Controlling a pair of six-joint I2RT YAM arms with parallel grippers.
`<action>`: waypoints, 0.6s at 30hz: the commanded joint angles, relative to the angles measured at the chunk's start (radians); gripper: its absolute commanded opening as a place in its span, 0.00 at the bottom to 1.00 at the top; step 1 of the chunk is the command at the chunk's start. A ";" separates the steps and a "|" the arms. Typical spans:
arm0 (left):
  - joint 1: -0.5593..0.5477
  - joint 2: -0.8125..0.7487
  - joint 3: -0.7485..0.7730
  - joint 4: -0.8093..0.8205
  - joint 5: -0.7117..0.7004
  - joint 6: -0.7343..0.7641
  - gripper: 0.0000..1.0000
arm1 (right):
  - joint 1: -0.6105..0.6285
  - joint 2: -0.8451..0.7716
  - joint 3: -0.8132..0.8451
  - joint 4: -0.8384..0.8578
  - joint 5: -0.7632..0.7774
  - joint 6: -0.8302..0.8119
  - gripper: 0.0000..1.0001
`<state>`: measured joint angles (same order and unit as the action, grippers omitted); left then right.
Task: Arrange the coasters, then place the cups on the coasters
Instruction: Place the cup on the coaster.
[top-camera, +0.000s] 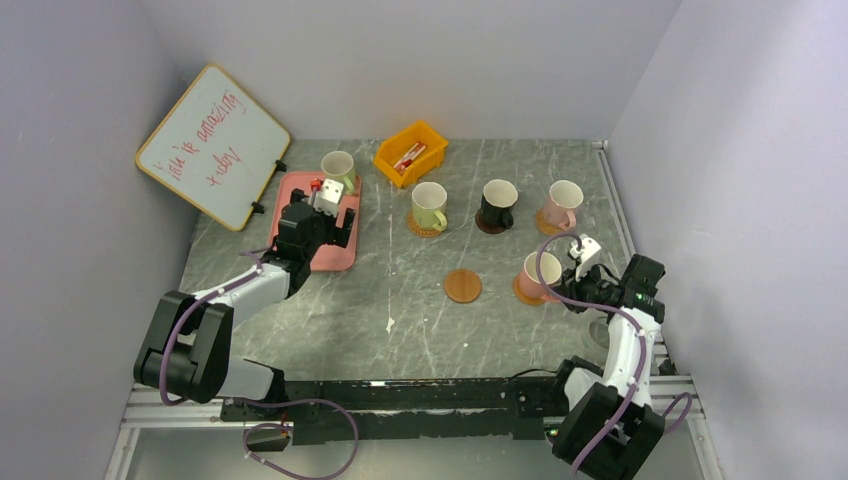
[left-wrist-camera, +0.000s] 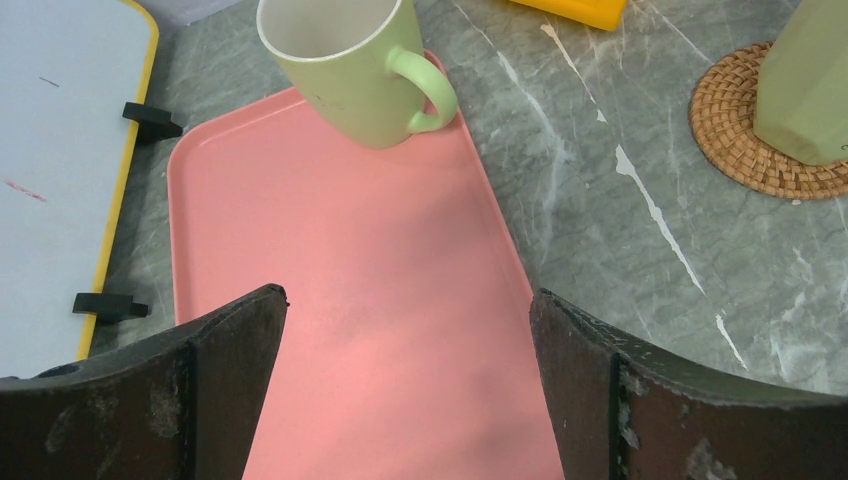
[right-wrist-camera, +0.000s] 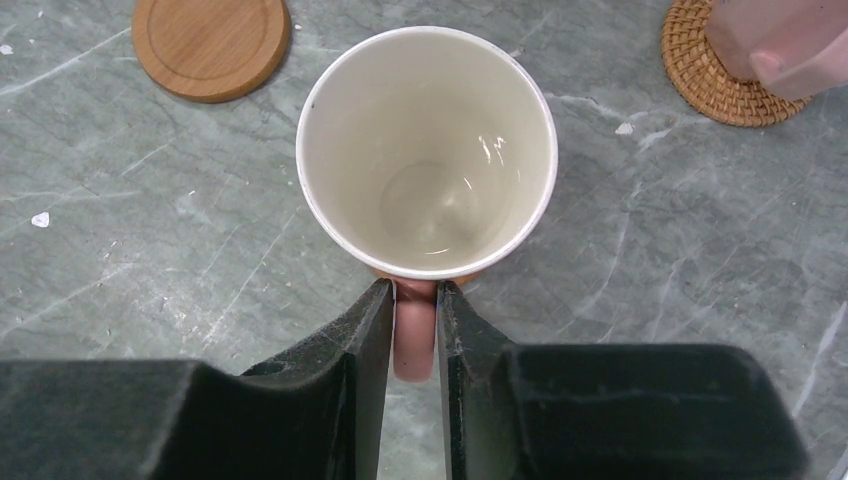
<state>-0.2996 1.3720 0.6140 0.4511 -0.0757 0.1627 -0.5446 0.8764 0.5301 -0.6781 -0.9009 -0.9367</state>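
Near pink cup (right-wrist-camera: 425, 150) stands upright on an orange-brown coaster (top-camera: 520, 293) at the front R of the table (top-camera: 400, 320), whitish inside, handle pointing toward the arm bases. R gripper (right-wrist-camera: 415, 292) has that handle btwn its two fingers (right-wrist-camera: 365, 330). Both lie right against the handle's sides w/ no gap seen, so it's clamped on the cup by the handle, and the cup base is down on the coaster. Just L of it is a bare wooden coaster (right-wrist-camera: 210, 45), apart from the cup, nothing on it. Further back is a row of three cups. Far pink cup (top-camera: 563, 203) sits on a woven coaster (right-wrist-camera: 700, 70). Black cup (top-camera: 497, 203) sits on a dark coaster (top-camera: 487, 226). Mid green cup (top-camera: 429, 205) sits on a second woven coaster (left-wrist-camera: 735, 130). All three are upright and well apart from each other. Tray green cup (left-wrist-camera: 345, 65) stands at the far end of the pink tray (left-wrist-camera: 350, 280) on the L side, handle to the R in the wrist view, not on any coaster. L gripper (left-wrist-camera: 410, 310) hangs over the tray's near half w/ fingers spread wide apart, nothing btwn them, short of that cup. Behind the row is a yellow bin (top-camera: 410, 152) w/ small red-and-white items inside; can't tell what they are. A whiteboard (top-camera: 213, 145) w/ red writing leans at the far L, next to the tray.
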 joint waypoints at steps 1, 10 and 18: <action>0.005 -0.002 0.035 0.034 0.016 -0.005 0.96 | -0.005 -0.015 0.041 -0.012 -0.045 -0.045 0.28; 0.007 0.000 0.035 0.034 0.016 -0.005 0.96 | -0.005 -0.035 0.039 -0.019 -0.022 -0.042 0.40; 0.007 0.002 0.035 0.034 0.019 -0.005 0.96 | -0.005 -0.038 0.052 -0.035 -0.016 -0.045 0.60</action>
<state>-0.2977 1.3720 0.6140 0.4511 -0.0753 0.1627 -0.5446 0.8497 0.5354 -0.7071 -0.8974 -0.9520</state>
